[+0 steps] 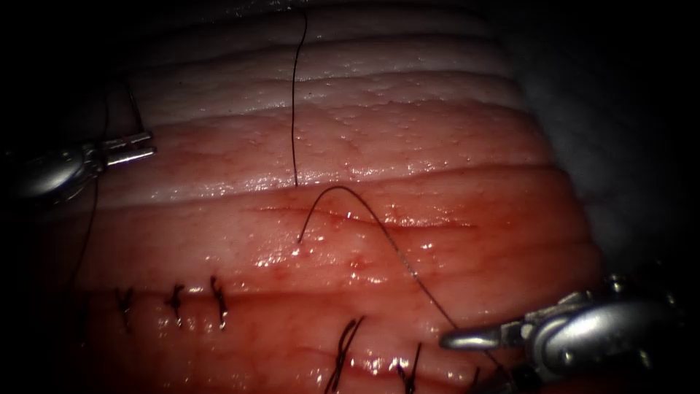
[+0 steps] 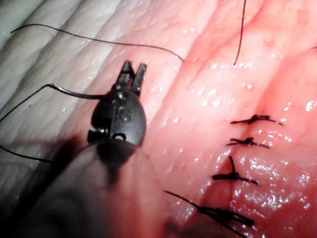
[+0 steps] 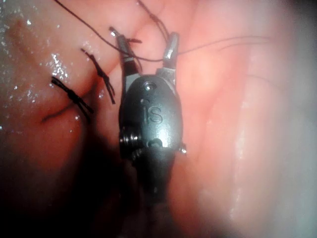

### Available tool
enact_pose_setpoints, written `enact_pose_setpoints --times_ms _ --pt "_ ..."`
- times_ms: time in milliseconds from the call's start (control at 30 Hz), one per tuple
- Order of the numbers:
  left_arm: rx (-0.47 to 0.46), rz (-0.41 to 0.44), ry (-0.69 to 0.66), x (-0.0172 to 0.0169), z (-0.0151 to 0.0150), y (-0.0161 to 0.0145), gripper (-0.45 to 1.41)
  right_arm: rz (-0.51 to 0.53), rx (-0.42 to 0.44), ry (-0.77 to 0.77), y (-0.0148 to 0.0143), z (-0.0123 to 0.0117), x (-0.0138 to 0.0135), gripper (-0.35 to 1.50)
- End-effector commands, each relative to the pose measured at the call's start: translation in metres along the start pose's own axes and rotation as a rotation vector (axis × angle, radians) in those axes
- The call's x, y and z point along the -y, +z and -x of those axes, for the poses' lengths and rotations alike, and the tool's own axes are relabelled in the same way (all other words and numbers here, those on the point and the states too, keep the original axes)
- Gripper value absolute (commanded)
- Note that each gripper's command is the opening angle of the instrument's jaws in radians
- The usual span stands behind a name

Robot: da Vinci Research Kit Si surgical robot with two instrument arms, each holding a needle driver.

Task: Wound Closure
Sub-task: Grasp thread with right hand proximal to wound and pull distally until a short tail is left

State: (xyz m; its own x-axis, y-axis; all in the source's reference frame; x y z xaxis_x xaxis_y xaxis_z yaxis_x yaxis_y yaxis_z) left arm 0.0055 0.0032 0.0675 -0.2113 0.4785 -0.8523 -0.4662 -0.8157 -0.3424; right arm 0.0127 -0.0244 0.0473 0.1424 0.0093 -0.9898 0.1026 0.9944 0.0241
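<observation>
Pink tissue (image 1: 408, 146), black thread (image 1: 294, 95) across it.

Tissue (image 1: 408, 146) carries thread (image 1: 294, 109), curved needle (image 1: 343, 201), stitches (image 1: 175, 299) along closed cut.

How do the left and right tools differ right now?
The left tool is left of the cut, the right tool lower right. The left tool's jaws are barely parted; the right tool's gape wide, thread crossing between them ungripped. Shared: both hold nothing; the thread arches over the tissue, one end touching it.
</observation>
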Motion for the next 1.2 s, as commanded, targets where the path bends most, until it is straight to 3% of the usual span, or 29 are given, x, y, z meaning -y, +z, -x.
enact_pose_setpoints --times_ms 33,367,533,667,700,833,933,1200 --pt "-0.001 0.001 0.001 0.0001 0.0003 0.0007 -0.45 0.008 0.025 0.011 -0.0022 0.0012 -0.0003 1.48" --pt "0.001 0.002 0.002 0.0001 0.0004 0.0008 -0.45 0.168 0.185 0.072 -0.0139 0.0054 -0.0042 1.48" --pt "0.001 0.001 0.002 0.0001 0.0004 0.0009 -0.45 0.2 0.227 0.078 -0.0155 0.0073 -0.0054 1.48" --pt "0.004 0.004 0.004 0.0 0.0006 0.0011 -0.45 0.257 0.136 0.108 -0.0127 0.0087 -0.0071 1.45" --pt "0.002 0.005 -0.001 0.0 0.0006 0.0013 -0.45 0.25 0.064 0.157 -0.0104 0.0091 -0.0078 1.45" --pt "0.005 0.008 0.001 -0.0001 0.0007 0.0015 -0.45 0.244 0.028 0.169 -0.005 0.0099 -0.0095 1.42" --pt "0.004 0.009 0.002 -0.0002 0.0007 0.0014 -0.45 0.242 -0.017 0.162 0.0028 0.0117 -0.012 1.43" --pt "0.004 0.009 0.002 -0.0002 0.0007 0.0014 -0.45 0.226 -0.038 0.112 0.0105 0.014 -0.0123 1.42"
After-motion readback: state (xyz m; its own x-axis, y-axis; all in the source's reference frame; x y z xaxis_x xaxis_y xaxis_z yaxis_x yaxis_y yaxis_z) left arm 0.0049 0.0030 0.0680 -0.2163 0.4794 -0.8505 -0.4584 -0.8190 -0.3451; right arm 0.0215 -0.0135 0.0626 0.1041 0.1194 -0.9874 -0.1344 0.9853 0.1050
